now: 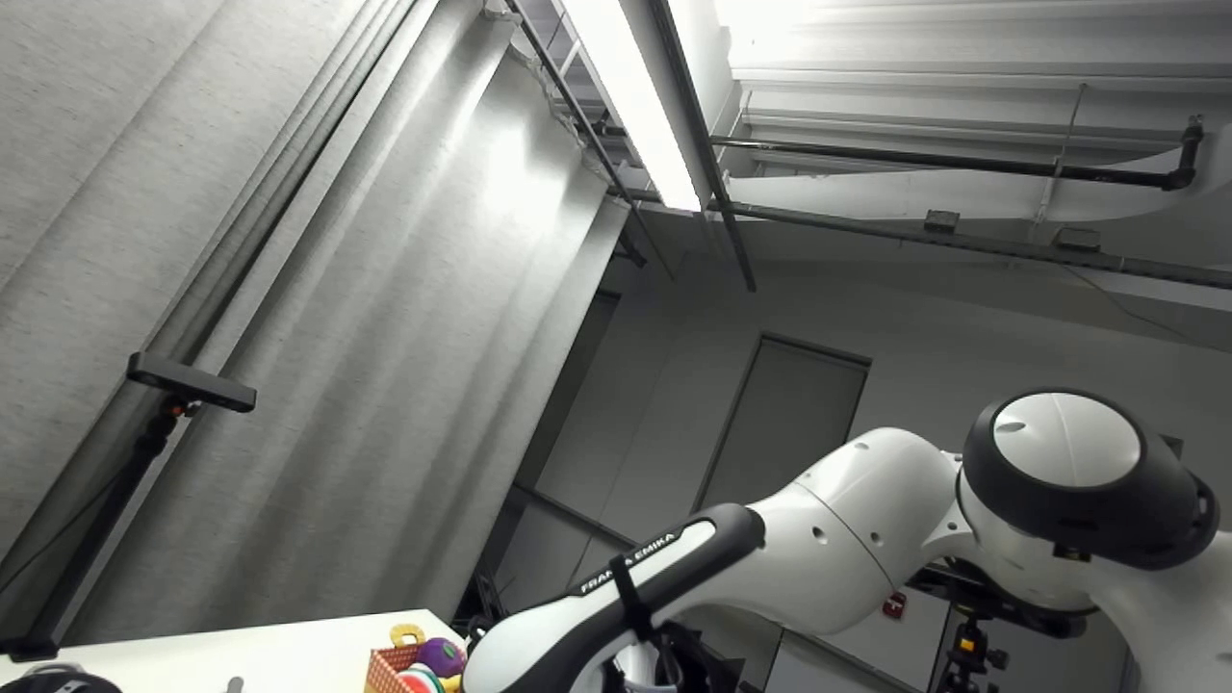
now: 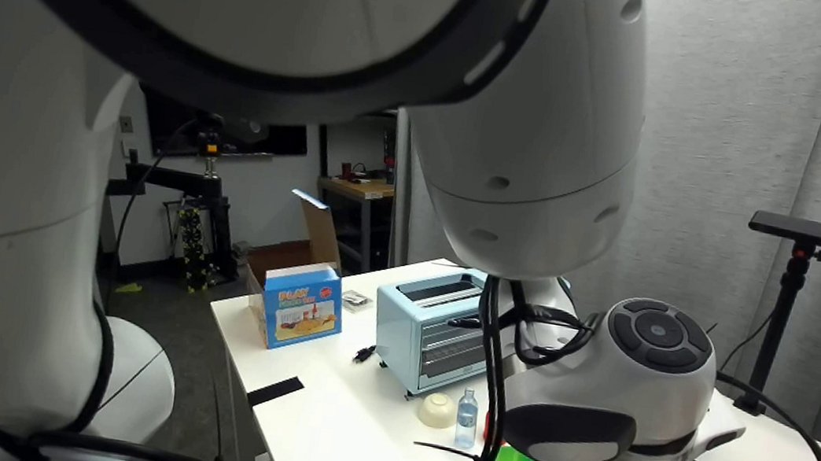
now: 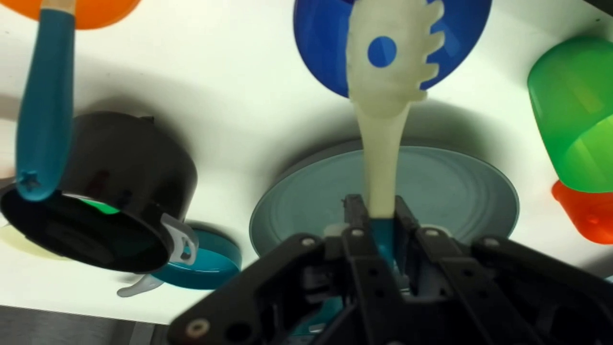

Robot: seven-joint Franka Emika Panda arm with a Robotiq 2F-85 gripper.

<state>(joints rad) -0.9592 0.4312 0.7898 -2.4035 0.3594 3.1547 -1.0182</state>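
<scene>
In an exterior view, a white jointed robot arm [image 1: 857, 529] with black trim extended from the right edge to the lower middle, FRANKA EMIKA lettered on that trim. A flat white tabletop [image 1: 298, 654] crossed the lower left corner; at its right end, an orange-red checked basket [image 1: 387, 670], partly cut off, contained a round purple object [image 1: 441, 656]. A black bar-shaped device [image 1: 191, 382] topped a slender black pole [image 1: 100, 536] before tall grey fabric curtains [image 1: 385, 337]. Overhead, a long, glowing white strip light [image 1: 635, 101] shone near a dark metal pipe [image 1: 914, 154].
</scene>
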